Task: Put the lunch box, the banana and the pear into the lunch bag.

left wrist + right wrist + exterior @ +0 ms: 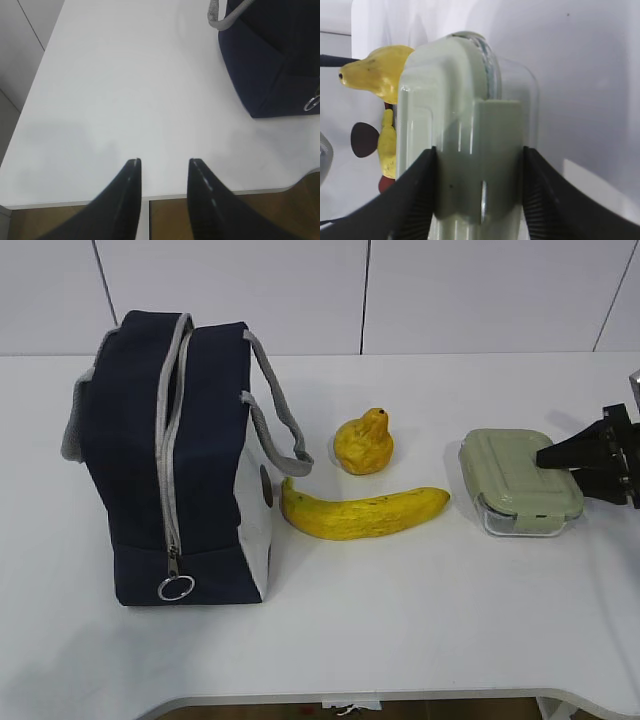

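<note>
The navy lunch bag [170, 460] stands upright at the left, its grey zipper open and the ring pull [176, 588] low at the front. The pear [364, 445] and the banana [365, 512] lie in the middle of the table. At the right sits the lunch box [515, 480], green lid up. My right gripper [548, 462] reaches in from the right edge. In the right wrist view its fingers press both sides of the lunch box [470, 100] at the end clip, gripper [479, 150] shut on it. My left gripper [164, 161] is open and empty over the table's front edge, left of the bag [270, 55].
The white table [400, 620] has bare surface in front of the fruit and the box. Its front edge curves in near the bottom of the exterior view. A white panelled wall runs behind. One of the bag's grey handles [275, 405] hangs toward the pear, the other on the bag's left side.
</note>
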Tool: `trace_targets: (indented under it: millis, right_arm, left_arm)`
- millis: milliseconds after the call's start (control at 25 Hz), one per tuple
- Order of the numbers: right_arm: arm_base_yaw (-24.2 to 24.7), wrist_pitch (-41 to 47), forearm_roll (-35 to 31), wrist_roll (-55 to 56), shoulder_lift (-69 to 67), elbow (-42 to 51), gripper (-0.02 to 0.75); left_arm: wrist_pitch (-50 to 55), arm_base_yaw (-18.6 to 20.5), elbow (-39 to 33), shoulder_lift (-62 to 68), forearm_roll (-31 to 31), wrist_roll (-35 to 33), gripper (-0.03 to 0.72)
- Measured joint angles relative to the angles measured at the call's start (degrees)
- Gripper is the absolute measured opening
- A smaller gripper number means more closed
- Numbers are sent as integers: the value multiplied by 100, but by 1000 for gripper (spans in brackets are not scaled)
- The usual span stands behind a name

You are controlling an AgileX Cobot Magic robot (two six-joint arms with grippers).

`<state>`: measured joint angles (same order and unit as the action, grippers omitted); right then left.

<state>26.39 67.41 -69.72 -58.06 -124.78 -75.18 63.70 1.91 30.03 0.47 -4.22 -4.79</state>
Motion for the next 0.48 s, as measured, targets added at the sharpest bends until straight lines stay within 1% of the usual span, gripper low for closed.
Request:
trace_targets:
  millis: [280,480]
  right_arm:
    - [0,8,81,1032,35,-3,376]
    - [0,-63,443,1299,319,-3,375]
  left_arm:
    - [0,0,0,0,0,0,240]
    - [0,0,0,0,0,0,240]
